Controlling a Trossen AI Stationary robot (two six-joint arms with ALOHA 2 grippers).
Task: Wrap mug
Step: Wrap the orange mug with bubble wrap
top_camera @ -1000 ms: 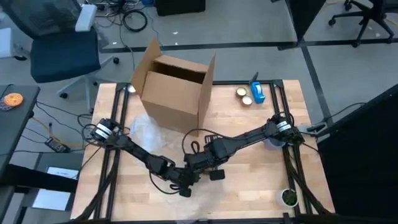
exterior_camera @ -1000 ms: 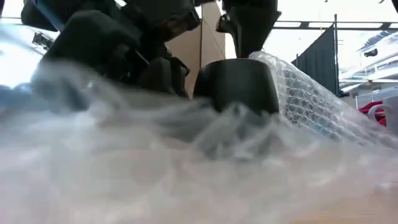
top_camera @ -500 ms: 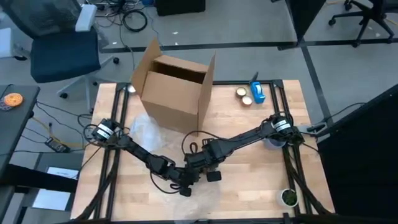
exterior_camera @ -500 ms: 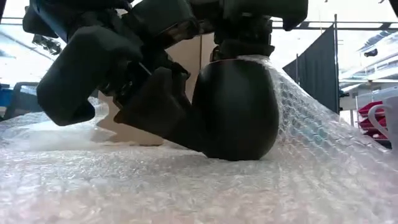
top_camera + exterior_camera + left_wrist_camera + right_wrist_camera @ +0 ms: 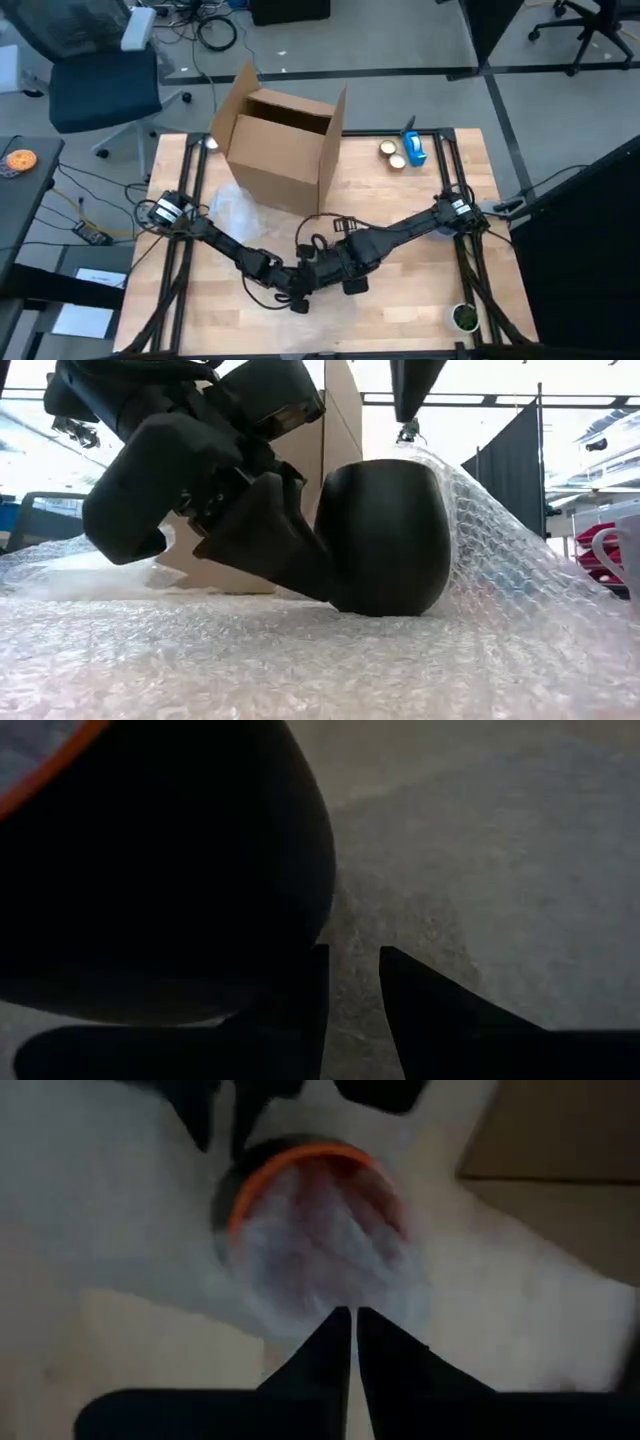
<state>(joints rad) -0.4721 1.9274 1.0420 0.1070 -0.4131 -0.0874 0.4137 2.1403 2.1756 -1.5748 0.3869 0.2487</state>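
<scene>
Bubble wrap (image 5: 520,550) draped the black mug (image 5: 385,535) at centre frame; the left gripper (image 5: 350,990) steadied its base, fingers slightly apart, while the right gripper (image 5: 354,1342), fingers together, should have tucked wrap inside gently.

matt black mug (image 5: 385,535), translucent bubble wrap (image 5: 300,660)

From above, the mug is hidden beneath the two arms where they meet, and neither tool's fingertips can be made out there. In the low view the mug (image 5: 385,535) is standing on bubble wrap (image 5: 500,540), and its handle cannot be seen. The left wrist picture is filled by a dark, blurred mass, cut off at the edge.
</scene>
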